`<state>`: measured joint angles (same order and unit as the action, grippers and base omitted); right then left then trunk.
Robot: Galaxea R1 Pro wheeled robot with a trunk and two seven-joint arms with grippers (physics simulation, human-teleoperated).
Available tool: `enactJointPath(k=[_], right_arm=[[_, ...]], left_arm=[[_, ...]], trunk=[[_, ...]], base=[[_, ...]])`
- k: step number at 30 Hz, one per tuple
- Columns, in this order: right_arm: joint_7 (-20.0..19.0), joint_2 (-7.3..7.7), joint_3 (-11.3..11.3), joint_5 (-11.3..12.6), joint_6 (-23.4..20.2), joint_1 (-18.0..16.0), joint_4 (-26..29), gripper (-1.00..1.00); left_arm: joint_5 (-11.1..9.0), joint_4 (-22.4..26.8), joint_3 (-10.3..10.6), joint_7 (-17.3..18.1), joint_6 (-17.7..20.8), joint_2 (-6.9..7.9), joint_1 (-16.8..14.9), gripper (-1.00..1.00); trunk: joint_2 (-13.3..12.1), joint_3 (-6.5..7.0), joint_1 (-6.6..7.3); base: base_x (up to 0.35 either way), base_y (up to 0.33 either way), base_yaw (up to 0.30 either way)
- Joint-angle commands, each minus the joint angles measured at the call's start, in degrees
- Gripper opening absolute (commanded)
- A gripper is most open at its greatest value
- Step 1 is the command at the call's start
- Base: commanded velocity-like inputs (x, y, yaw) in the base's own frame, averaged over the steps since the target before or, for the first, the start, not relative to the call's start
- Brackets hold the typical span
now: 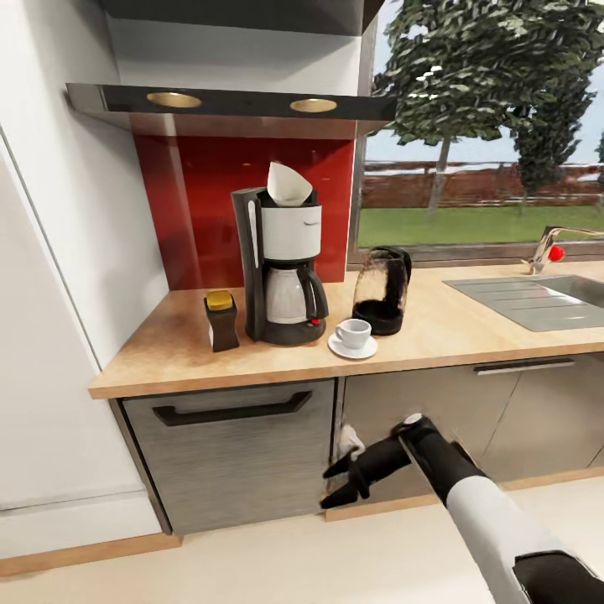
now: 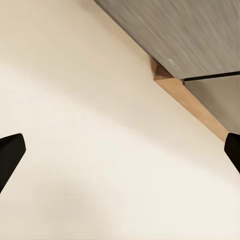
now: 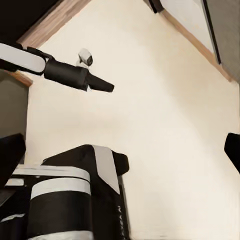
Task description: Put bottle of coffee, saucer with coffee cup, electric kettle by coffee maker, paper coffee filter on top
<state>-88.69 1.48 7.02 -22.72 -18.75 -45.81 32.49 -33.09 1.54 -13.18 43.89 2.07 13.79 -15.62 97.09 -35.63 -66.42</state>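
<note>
I see white paper cone filter (image 1: pixel 288 184) atop black-white drip coffee maker (image 1: pixel 283 267) on light wood table (image 1: pixel 436 329); white cup (image 1: pixel 352 333) on saucer (image 1: pixel 352 347). L fingers (image 2: pixel 11 156) + R fingers (image 3: pixel 10 157) spread wide, empty.

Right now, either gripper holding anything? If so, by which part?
Nothing is held. The left gripper is open over bare floor, and the right gripper is open too, with nothing between its fingers. The coffee cup sits on the saucer.
</note>
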Motion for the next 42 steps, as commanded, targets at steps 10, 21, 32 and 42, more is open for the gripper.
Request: enactJointPath(k=[10, 21, 32, 42], right_arm=[[21.5, 10.7, -17.5, 0.0, 6.1, 21.6, -5.7, 1.0], [48.1, 17.74, -26.6, 0.3, 16.1, 25.8, -20.6, 1.0], [57.9, 19.94, -38.3, 0.2, 17.1, 26.1, -21.9, 1.0], [57.9, 19.97, -38.5, 0.2, 17.0, 26.1, -21.9, 1.0]], left_arm=[[0.2, 0.0, -0.4, 0.1, 0.2, -0.03, 0.0, 1.0], [0.3, -0.1, -0.4, 0.0, 0.3, -0.11, 0.0, 1.0], [0.2, -0.2, -0.4, -0.2, 0.3, -0.25, 0.0, 1.0], [0.2, -0.2, -0.4, -0.3, 0.3, -0.26, 0.0, 1.0]], trunk=[[0.0, -0.05, 0.01], [0.0, -0.05, 0.01], [0.0, -0.05, 0.01], [0.0, -0.05, 0.01]], base=[[0.0, 0.0, 0.0], [0.0, 0.0, 0.0], [0.0, 0.0, 0.0], [0.025, -0.023, 0.0]])
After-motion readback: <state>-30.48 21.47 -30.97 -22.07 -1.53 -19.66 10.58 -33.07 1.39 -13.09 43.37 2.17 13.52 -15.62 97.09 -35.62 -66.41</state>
